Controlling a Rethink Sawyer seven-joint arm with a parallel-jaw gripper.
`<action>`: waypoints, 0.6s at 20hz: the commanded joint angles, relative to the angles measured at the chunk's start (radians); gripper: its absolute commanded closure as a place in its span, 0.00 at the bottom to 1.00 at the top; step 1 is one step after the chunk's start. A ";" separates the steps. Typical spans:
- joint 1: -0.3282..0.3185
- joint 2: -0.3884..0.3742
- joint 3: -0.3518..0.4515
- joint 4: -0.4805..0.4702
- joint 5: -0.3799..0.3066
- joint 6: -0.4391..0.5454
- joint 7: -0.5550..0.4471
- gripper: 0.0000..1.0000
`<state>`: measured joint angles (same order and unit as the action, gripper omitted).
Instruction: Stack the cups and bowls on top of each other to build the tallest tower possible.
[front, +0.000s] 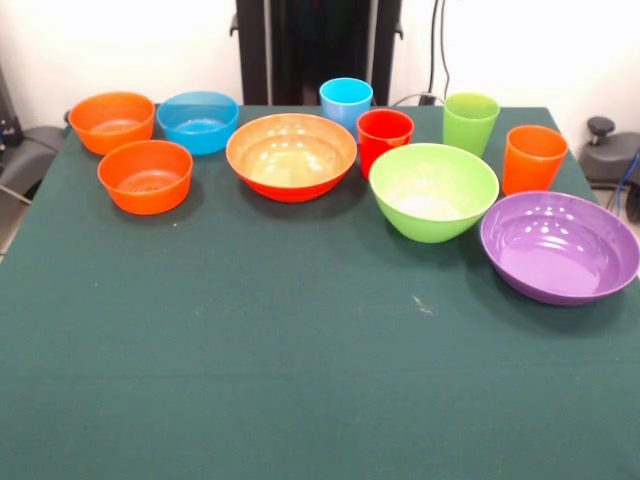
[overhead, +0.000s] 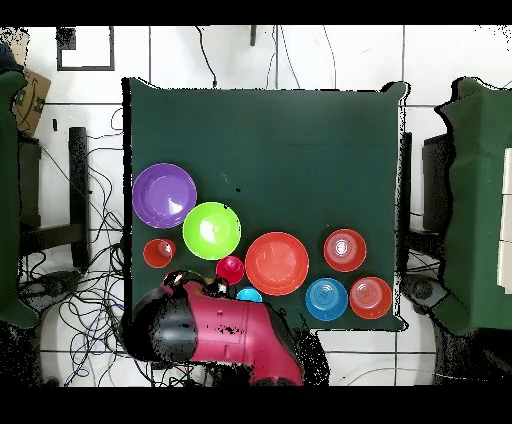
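All bowls and cups stand singly on the green table, none on another. Front view: two small orange bowls (front: 112, 121) (front: 146, 176), blue bowl (front: 198, 121), large orange-red bowl (front: 291, 155), lime green bowl (front: 433, 190), purple bowl (front: 559, 246). Behind them stand the light blue cup (front: 346, 102), red cup (front: 384, 139), lime green cup (front: 470, 122) and orange cup (front: 533, 158). The arm (overhead: 215, 335) shows only in the overhead view, drawn back at the table's robot-side edge. Its end (overhead: 178, 287) lies over the lime green cup's place. The gripper is empty; whether it is open or closed cannot be told.
The pedestal (front: 318, 50) stands behind the table's far edge. The table (front: 300, 380) is covered in dark green cloth. Cables lie on the floor (overhead: 90, 290) beside the table in the overhead view.
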<state>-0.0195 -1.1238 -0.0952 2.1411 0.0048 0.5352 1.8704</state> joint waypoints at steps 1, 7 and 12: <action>-0.060 0.114 0.109 0.020 -0.064 -0.081 -0.007 0.00; -0.093 0.147 0.118 0.015 -0.096 -0.118 -0.019 0.00; -0.127 0.165 0.131 0.003 -0.122 -0.126 -0.031 0.00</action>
<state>-0.1085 -1.0609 -0.0695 2.1406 -0.0219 0.4724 1.8704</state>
